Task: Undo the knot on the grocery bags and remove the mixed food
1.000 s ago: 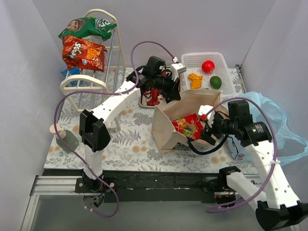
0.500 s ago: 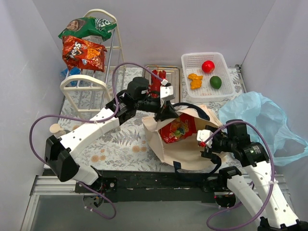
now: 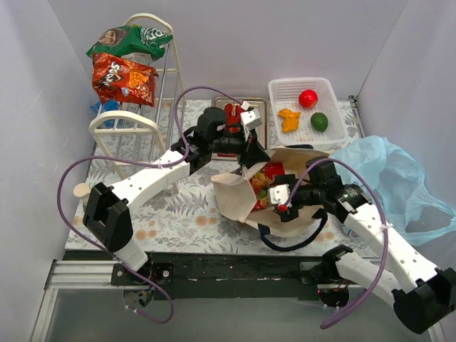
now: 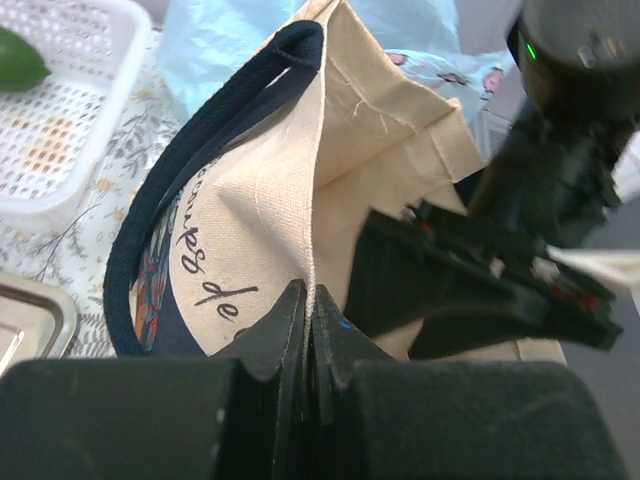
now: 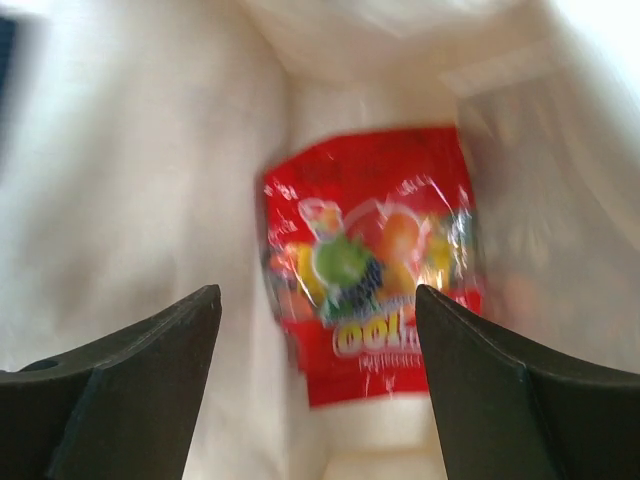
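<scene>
The left gripper [image 4: 308, 300] has its jaws clenched on the rim of the beige tote [image 4: 370, 170], beside its navy handle [image 4: 295, 45]. The right gripper [image 5: 315, 297] has its jaws spread apart and holds nothing; it points into the tote at a red snack packet [image 5: 375, 260] lying inside. The light-blue bag [image 3: 395, 178] lies just right of the tote, and the apple [image 3: 308, 98] sits beyond the tote in the white basket [image 3: 338, 107].

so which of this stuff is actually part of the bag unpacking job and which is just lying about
Job: beige tote, red snack packet inside it, light-blue plastic bag.

Lying about: apple, green fruit, Doritos bag, green snack bag, red lobster toy, white basket, wire rack, metal tray, blue-and-white carton.
</scene>
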### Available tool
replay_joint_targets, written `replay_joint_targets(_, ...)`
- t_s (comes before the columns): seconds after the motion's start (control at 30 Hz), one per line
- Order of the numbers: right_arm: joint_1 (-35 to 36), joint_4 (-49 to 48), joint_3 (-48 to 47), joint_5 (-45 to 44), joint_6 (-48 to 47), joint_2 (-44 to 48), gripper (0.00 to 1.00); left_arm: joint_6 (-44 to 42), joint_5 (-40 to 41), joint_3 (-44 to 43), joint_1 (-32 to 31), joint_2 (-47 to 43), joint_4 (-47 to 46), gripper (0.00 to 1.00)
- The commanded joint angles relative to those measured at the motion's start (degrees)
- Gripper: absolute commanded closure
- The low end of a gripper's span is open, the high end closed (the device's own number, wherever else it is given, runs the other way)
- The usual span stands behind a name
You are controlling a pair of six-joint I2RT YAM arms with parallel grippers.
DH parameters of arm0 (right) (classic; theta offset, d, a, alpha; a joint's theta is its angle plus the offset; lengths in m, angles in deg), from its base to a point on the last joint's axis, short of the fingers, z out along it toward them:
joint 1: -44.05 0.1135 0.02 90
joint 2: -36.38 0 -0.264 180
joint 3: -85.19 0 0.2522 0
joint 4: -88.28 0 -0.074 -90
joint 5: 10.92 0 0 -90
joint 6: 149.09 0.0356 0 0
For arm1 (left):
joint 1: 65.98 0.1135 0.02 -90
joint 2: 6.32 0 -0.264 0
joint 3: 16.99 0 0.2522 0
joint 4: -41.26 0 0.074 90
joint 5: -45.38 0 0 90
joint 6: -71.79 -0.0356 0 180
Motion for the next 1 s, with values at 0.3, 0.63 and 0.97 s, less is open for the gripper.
replay_joint_targets(0.3,6.62,-28.42,5.05,-11.57,-1.13,-19.01,0.14,1.75,-12.24,-12.49,8.45,8.47,4.80,1.00)
replay_joint_targets(0.63,7.68,-34.94,3.82,-22.91,-2.09,-32.38,0.28,1.65,-13.03,-15.12,9.68,11.90,5.77,1.00)
replay_joint_targets(0.97,7.68,-17.19,-2.59,-18.97,3.44,-16.69,0.99,4.02,-13.12,-14.16,9.68,12.87,0.77,1.00)
